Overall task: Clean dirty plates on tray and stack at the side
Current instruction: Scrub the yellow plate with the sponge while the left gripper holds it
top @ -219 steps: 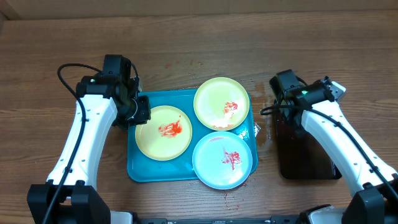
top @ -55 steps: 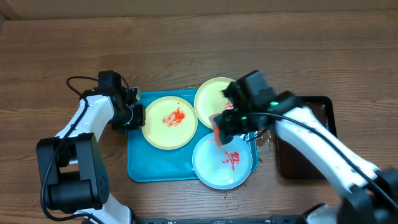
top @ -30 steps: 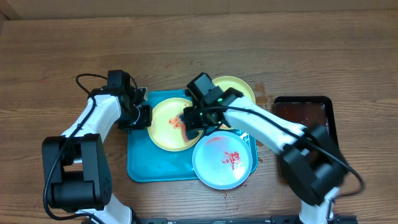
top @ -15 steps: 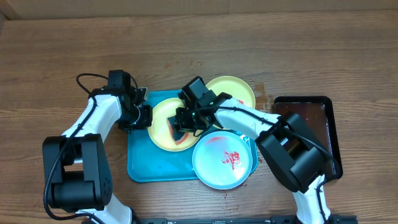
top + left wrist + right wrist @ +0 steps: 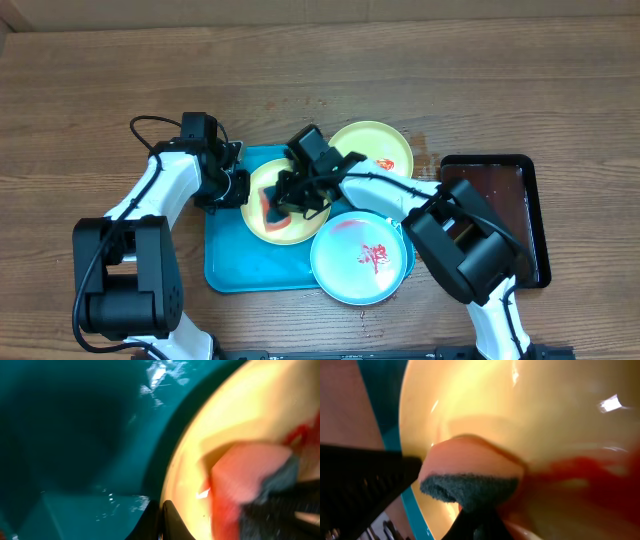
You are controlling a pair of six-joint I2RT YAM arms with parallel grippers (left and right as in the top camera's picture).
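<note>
Overhead, the right gripper [image 5: 285, 203] is clamped tight on a sponge [image 5: 268, 208], pressing it onto the left plate [image 5: 290, 232] in the tray [image 5: 225, 268], with red sauce smeared right beside it! The left gripper [image 5: 235, 190] pinches that plate's left rim, and the left wrist view shows its fingers [image 5: 169, 522] closed on the edge. The back plate [image 5: 365, 145] overhangs the tray's far right corner and the blue plate [image 5: 350, 270] sits near right, both sauce-marked, with a dark tray [image 5: 495, 215] off to the right.
</note>
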